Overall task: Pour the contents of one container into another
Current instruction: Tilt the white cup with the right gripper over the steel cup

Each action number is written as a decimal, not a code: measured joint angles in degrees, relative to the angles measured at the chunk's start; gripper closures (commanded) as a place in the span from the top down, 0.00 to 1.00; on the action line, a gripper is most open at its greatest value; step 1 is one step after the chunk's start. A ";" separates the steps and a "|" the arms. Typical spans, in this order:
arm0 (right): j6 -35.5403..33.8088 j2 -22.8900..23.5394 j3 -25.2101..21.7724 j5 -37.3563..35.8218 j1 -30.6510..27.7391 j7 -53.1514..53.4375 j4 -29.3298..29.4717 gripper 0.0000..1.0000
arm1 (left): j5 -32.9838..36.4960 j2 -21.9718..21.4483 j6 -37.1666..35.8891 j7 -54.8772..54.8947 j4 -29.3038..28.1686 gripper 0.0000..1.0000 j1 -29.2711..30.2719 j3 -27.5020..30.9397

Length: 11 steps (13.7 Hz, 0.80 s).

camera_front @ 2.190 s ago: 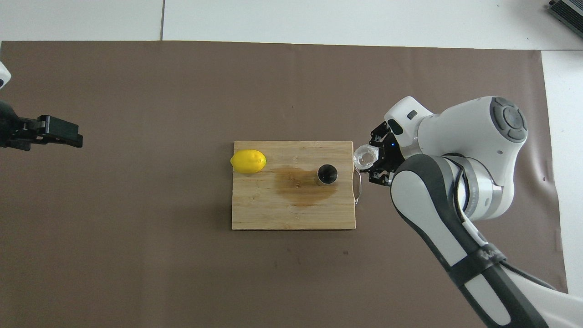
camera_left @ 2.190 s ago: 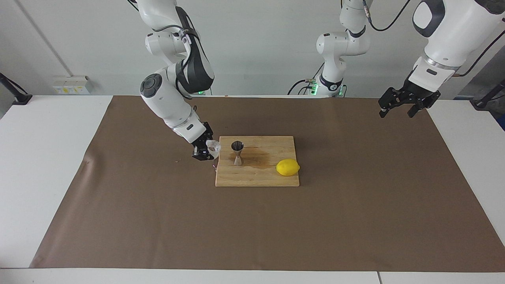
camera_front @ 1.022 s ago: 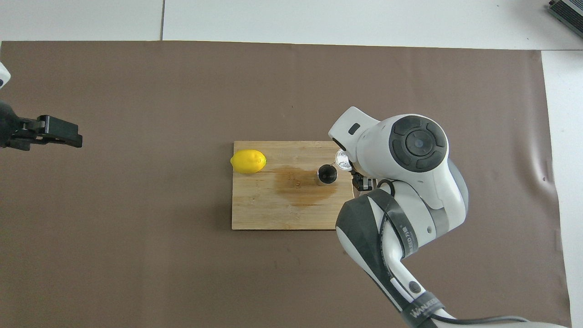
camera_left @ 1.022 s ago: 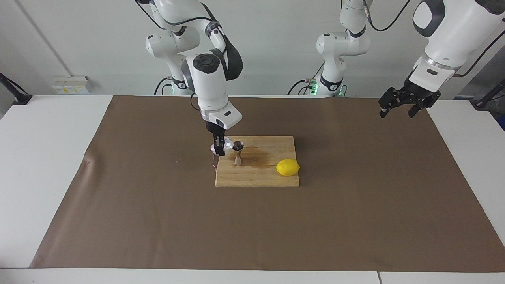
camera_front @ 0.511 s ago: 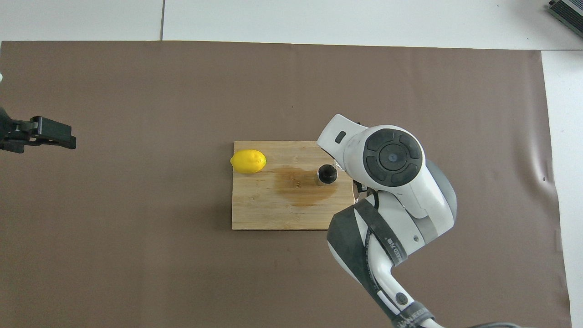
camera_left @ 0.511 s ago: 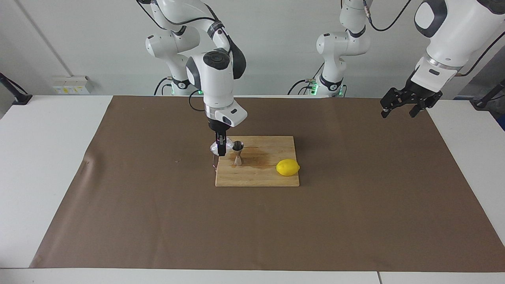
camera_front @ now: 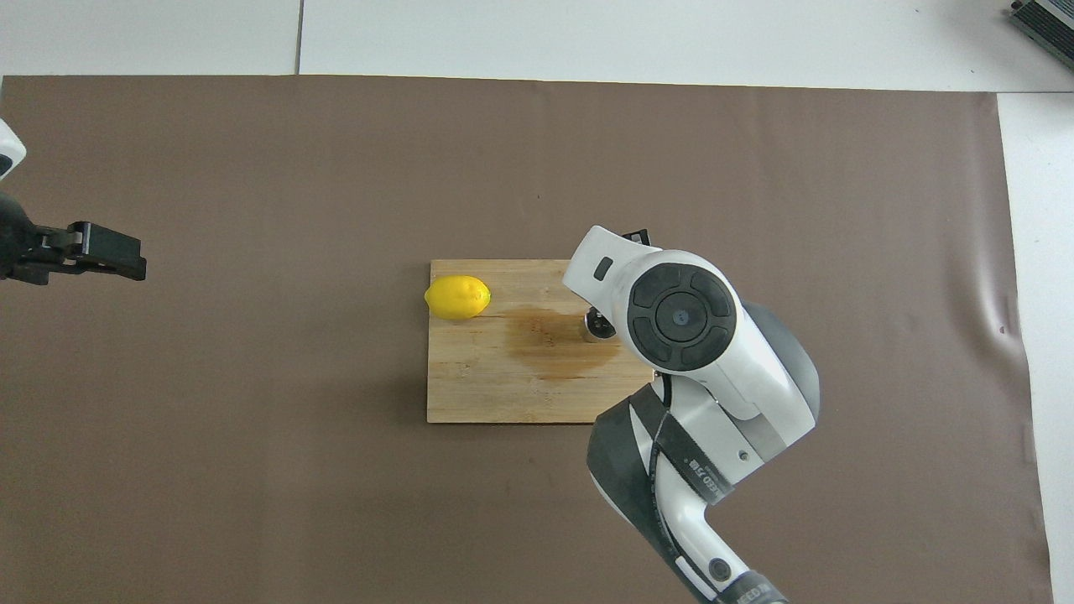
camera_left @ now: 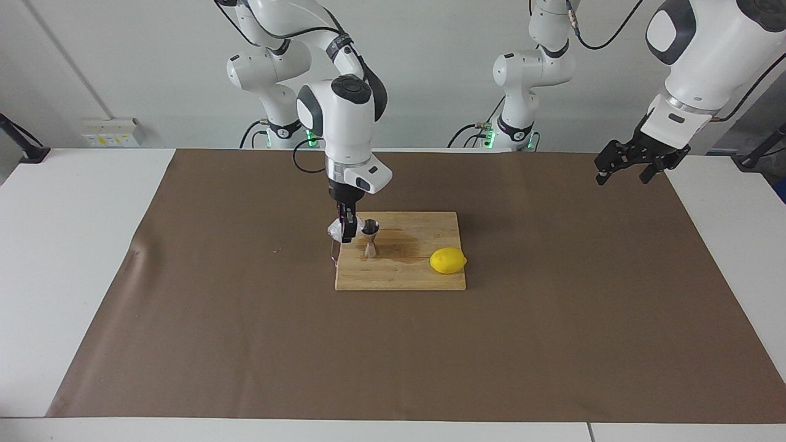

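At the centre of the facing view lay a wooden cutting board (camera_left: 400, 270) on a brown mat (camera_left: 552, 344) that covered most of the white table (camera_left: 61, 245). The steel jigger (camera_left: 370, 238) stood upright on the board, near its upper left corner in that view, at the edge of a dark wet stain (camera_left: 402, 244). A yellow lemon (camera_left: 447, 260) sat on the same board, toward the lower right corner of it in the facing view and well apart from the jigger.

The right gripper (camera_left: 347, 232) hung straight down from a bent white arm, just left of the jigger in the facing view, over the board's edge. Its fingers were clenched on the small clear cup (camera_left: 336, 231), which it held tipped on its side with the mouth toward the jigger's upper cone, close beside the rim. I could not tell whether the cup touched the jigger, nor whether anything was running out.

In the overhead view the arm's big round joint covered the cup and most of the jigger (camera_front: 594, 325); only a sliver of it showed at the frame's centre.

The left gripper (camera_left: 631, 167) waited in the air at the upper right of the facing view, over the mat's corner, its fingers spread apart and holding nothing. In the overhead view it showed at the left edge (camera_front: 101, 252).
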 measured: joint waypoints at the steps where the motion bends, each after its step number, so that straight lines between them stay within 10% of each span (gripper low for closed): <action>1: 0.00 -0.01 0.00 -0.77 0.24 0.00 -0.09 0.00 | 0.01 -0.04 0.00 0.00 0.00 1.00 -0.01 0.05; 11: 0.47 -0.74 0.02 -7.01 1.65 0.12 -2.00 0.00 | 0.04 -0.17 0.00 0.04 0.00 1.00 -1.87 3.73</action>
